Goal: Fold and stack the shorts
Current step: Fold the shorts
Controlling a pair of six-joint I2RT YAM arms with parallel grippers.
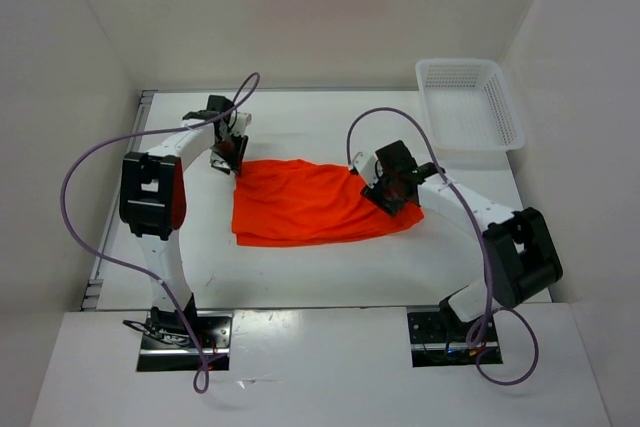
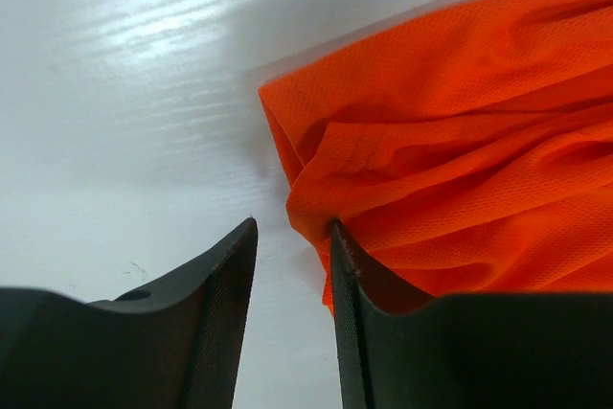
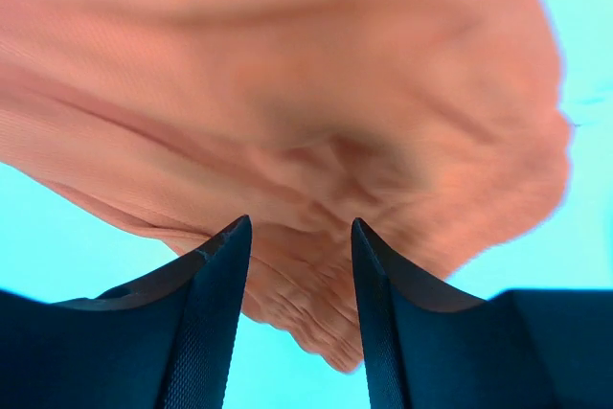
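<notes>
The orange shorts (image 1: 310, 204) lie spread and rumpled in the middle of the white table. My left gripper (image 1: 229, 159) is at their far left corner. In the left wrist view it (image 2: 292, 229) is open: the cloth corner (image 2: 450, 150) lies against the outside of the right finger, and the cloth's edge and bare table show in the gap. My right gripper (image 1: 392, 193) is low over the shorts' right end. In the right wrist view it (image 3: 299, 225) is open, with a gathered fold of the cloth (image 3: 287, 122) between and beyond the fingers. No drawstring shows.
A white mesh basket (image 1: 468, 103) stands at the table's far right corner. White walls close in the back and both sides. Purple cables loop from both arms. The arm bases stand at the near edge.
</notes>
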